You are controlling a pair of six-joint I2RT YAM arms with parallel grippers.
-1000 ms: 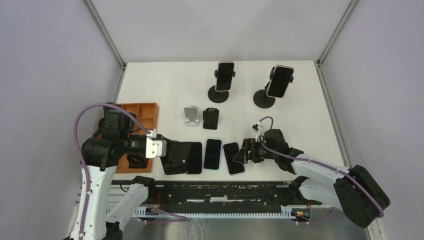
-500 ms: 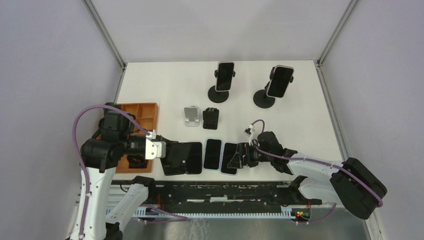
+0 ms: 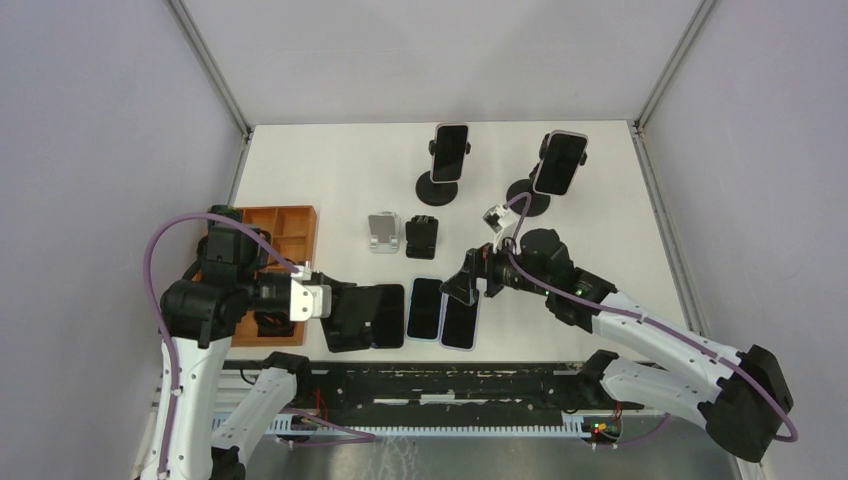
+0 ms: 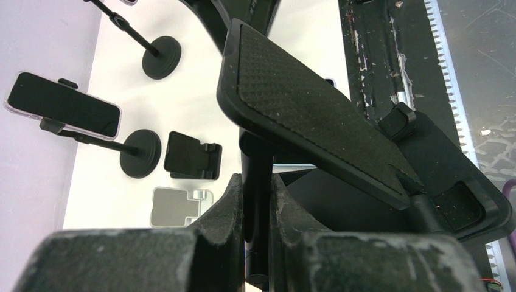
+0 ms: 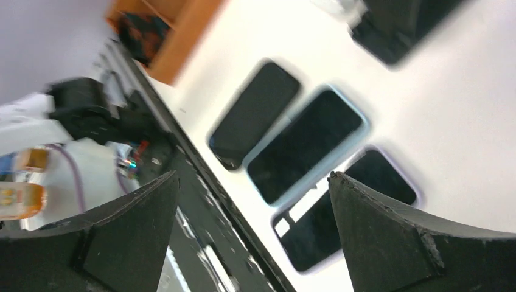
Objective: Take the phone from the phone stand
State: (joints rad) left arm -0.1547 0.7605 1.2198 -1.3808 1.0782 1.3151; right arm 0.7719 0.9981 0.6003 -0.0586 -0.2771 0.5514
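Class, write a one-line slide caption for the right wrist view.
Open right hand hovers over three phones lying flat on the white table, wooden tray beyond.

1. Top external: hangs fixed high above and behind the arm bases (image 3: 280, 380), far off, looking steeply down over the whole white table (image 3: 330, 180).
2. Left wrist: sits high and very close behind the left gripper (image 4: 256, 194) and the phone stand (image 4: 304, 115) clamped in it, facing out across the table toward the tall stands (image 4: 139, 162).
3. Right wrist: peers down through the wide-spread right gripper (image 5: 254, 175), tilted and blurred, fairly near the flat phones (image 5: 304, 146).
4. Shared: tall stands (image 3: 437, 188) in top and left wrist; flat phones (image 3: 425, 308) in top and right wrist.
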